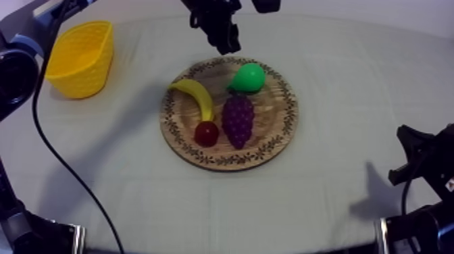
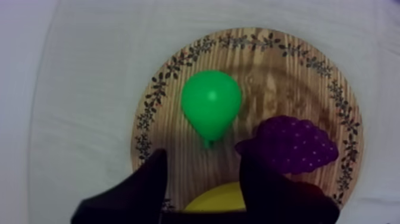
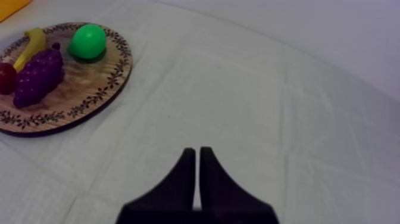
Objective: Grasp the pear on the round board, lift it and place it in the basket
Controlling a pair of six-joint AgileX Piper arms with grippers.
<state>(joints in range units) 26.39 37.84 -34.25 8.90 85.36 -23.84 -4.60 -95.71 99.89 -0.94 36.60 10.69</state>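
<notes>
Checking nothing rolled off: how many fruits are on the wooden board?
4. On the board: the pear at the far edge, the banana at the left, the grapes in the middle, the small red fruit near the banana's lower tip. None seems hidden.

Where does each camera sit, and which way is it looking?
Top view: above the table, looking down at a slant at the wooden board and yellow basket; left arm and right arm show.
Left wrist view: on the left arm, looking down past the open left gripper at the pear and grapes.
Right wrist view: on the right arm, low, looking past the shut right gripper toward the board.
Shared: all three show the board, pear and grapes.
</notes>
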